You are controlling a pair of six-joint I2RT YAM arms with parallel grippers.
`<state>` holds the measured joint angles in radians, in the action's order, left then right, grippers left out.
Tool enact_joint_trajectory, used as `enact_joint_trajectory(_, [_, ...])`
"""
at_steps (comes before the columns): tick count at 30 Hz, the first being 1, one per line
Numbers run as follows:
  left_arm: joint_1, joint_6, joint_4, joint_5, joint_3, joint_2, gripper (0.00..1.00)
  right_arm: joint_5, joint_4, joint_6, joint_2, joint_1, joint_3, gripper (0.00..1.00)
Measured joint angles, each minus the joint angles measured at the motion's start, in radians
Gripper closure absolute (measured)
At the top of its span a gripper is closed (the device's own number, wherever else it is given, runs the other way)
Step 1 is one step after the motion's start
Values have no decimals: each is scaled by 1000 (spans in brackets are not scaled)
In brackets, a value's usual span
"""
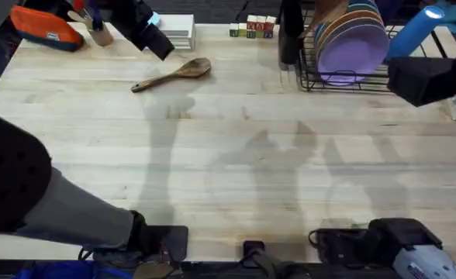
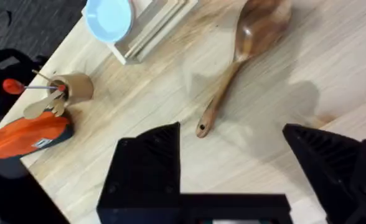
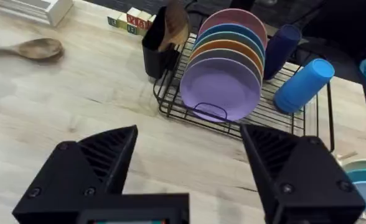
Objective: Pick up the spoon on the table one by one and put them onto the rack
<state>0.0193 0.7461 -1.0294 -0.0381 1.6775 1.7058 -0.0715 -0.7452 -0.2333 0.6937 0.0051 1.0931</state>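
Brown wooden cooking spoon lies flat on the pale wooden table, just ahead of the left gripper, fingers spread, nothing held. Beyond: tan cup, orange pouch. Right gripper released, facing the black wire rack of coloured plates; lettering on the blocks illegible

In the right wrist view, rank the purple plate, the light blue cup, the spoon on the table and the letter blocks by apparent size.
1. purple plate
2. light blue cup
3. spoon, partly cut off at the edge, so its rank against the cup is unsure
4. letter blocks, farthest away, which shrinks them
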Motion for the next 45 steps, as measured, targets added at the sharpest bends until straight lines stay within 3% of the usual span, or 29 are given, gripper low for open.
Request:
enact_joint_trajectory(10, [0,11,27,17,0,0,6,0,0,0,0,0,0,8])
enact_joint_trajectory(16, [0,60,35,5,0,23,7,0,0,0,0,0,0,8])
enact_joint_trajectory(45, [1,94,110,-61,0,432,8,0,0,0,0,0,0,8])
